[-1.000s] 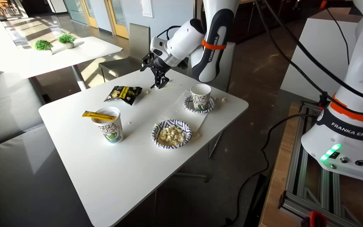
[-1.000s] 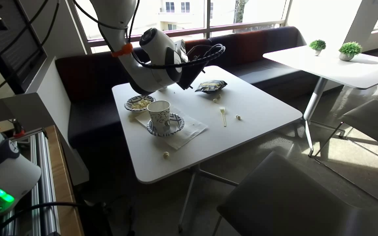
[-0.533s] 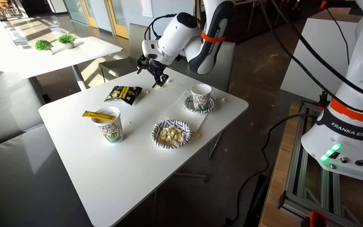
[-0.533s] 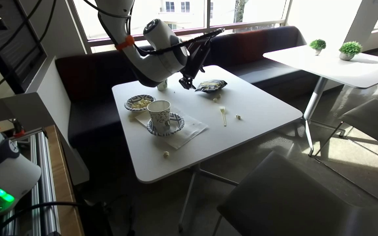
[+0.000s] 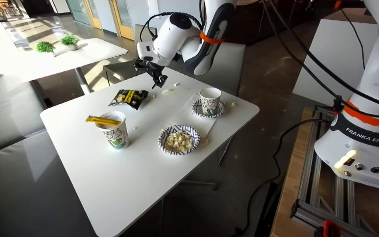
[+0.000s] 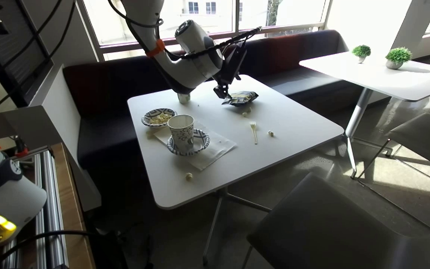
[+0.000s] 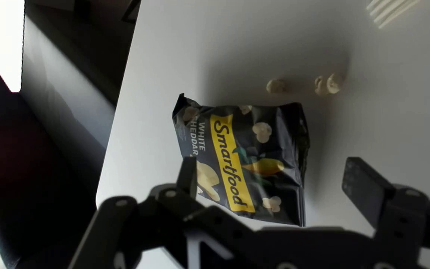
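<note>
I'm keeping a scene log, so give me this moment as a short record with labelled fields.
Gripper: open, holding nothing, above the white table
Nearest thing: black Smartfood bag, lying on the table
Cups: paper cup, upright, a yellow packet resting on its rim; second cup, upright in a patterned bowl
Napkin: partly under that bowl
Popcorn: heaped in another bowl; loose pieces on the table
Cutlery: pale fork, lying flat
Base light: yellow
Background: two potted plants on a neighbouring table
</note>
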You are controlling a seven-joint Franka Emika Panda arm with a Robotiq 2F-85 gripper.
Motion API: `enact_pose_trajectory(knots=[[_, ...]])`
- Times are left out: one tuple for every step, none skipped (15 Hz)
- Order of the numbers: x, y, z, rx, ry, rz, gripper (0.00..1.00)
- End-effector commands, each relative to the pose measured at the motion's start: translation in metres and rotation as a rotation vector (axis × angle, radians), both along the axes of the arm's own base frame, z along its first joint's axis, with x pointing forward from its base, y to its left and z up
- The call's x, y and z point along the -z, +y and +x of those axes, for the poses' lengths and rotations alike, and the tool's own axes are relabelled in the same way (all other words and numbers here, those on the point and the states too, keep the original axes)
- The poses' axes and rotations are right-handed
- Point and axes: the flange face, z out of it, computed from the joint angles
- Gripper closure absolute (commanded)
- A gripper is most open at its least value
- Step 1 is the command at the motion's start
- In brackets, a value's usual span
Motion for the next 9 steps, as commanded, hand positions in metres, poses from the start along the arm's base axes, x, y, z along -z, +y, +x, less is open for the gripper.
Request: enact_pose_trajectory(knots=[[0.02, -0.012, 0.021, -0.016, -0.003, 0.008, 0.0], [0.024, -0.012, 0.025, -0.019, -0.004, 0.025, 0.0], [0.027, -0.013, 0.029, -0.024, -0.003, 0.028, 0.0], [0.032, -0.011, 0.031, -0.032, 0.001, 0.041, 0.06], [0.036, -0.008, 0.034, -0.04, 0.009, 0.047, 0.1], [0.041, -0.004, 0.036, -0.048, 0.025, 0.048, 0.16], [0.045, -0.001, 0.038, -0.054, 0.041, 0.047, 0.18], [0.049, 0.001, 0.04, -0.059, 0.059, 0.043, 0.24], [0.052, 0.003, 0.043, -0.064, 0.073, 0.042, 0.25]])
